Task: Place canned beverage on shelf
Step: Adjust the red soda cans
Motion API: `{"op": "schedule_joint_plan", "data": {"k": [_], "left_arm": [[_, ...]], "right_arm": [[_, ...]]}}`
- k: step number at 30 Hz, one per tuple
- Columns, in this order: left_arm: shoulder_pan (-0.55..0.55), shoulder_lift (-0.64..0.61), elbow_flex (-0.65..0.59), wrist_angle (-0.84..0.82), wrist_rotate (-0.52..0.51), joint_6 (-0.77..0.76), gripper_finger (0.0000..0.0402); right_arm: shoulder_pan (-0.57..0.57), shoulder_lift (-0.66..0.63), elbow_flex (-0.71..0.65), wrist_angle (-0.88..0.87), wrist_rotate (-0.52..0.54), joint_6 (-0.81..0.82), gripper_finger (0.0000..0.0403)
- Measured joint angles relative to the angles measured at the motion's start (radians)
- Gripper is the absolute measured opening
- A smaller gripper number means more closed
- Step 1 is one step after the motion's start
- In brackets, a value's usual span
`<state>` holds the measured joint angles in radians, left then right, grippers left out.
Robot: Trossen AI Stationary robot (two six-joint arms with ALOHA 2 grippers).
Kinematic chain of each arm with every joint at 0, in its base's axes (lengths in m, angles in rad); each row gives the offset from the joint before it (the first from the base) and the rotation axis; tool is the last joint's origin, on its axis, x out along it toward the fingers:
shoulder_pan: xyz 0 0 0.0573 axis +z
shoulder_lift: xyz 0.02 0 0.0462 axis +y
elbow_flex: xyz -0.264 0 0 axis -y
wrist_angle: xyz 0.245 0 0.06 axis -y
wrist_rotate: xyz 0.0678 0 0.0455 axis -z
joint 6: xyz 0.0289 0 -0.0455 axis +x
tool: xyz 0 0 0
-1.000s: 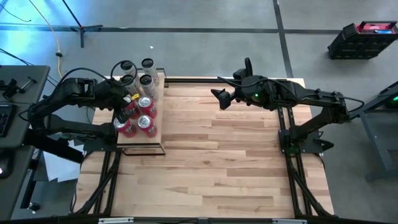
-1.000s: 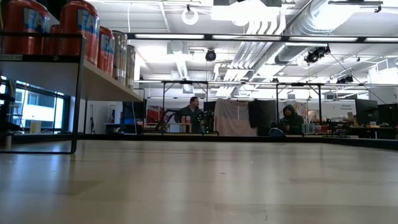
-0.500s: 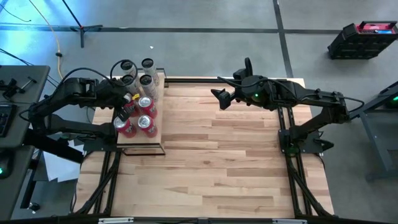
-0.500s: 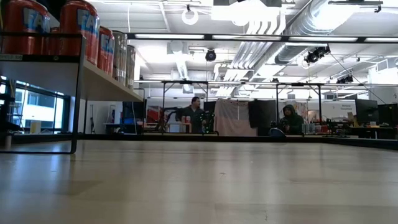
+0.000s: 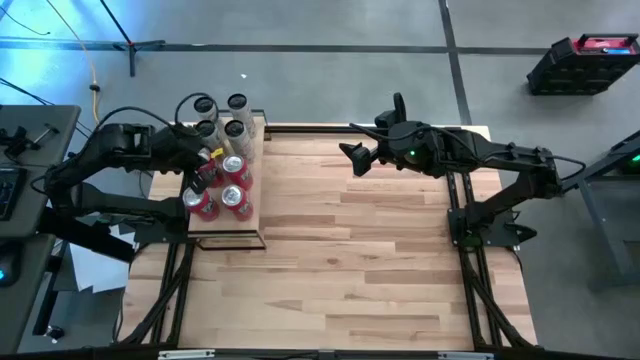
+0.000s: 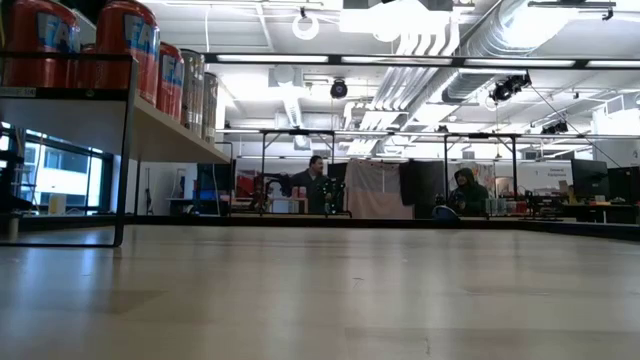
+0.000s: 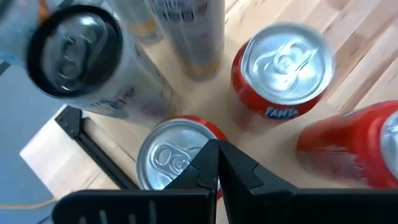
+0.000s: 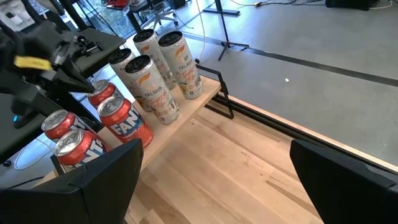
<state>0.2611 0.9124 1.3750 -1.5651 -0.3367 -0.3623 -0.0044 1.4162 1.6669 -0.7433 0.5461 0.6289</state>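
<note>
The shelf [image 5: 228, 226], a pale-wood board in a thin black frame, stands at the table's far left. Several red cans [image 5: 234, 166] and several tall silver cans [image 5: 236, 128] stand upright on it; they also show in the low view [image 6: 128, 45] and the right wrist view [image 8: 124, 118]. My left gripper [image 5: 205, 171] is shut and empty, pointing down over a red can [image 7: 163, 160] among the others. My right gripper [image 5: 352, 160] is open and empty, held above the table's far middle, facing the shelf. My left gripper's shut fingertips [image 7: 208, 158] point down over the edge of a red can's top [image 7: 155, 155]. I cannot tell whether they touch it. The can stands upright on the shelf.
The shelf's black frame [image 6: 124, 150] raises the board above the tabletop. The wide plank tabletop [image 5: 360, 260] stretches to the right and near side of it. People sit at desks in the room beyond the table [image 6: 315, 185].
My left gripper has hardly moved over the shelf, staying shut. The cans have kept their places.
</note>
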Motion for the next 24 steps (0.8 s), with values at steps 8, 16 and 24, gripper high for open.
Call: {"op": "schedule_joint_plan", "data": {"k": [8, 16, 24], "left_arm": [[0.0, -0.004, 0.056, 0.101, 0.088, 0.0, 0.0], [0.0, 0.064, 0.057, 0.22, 0.159, 0.063, 0.0], [0.0, 0.16, 0.056, 0.195, 0.143, 0.086, 0.0]], "right_arm": [[0.0, 0.0, 0.0, 0.0, 0.006, 0.0, 0.0392], [0.0, 0.0, 0.0, 0.001, 0.011, 0.0, 0.0392], [0.0, 0.0, 0.0, 0.001, 0.001, 0.012, 0.0392]]}}
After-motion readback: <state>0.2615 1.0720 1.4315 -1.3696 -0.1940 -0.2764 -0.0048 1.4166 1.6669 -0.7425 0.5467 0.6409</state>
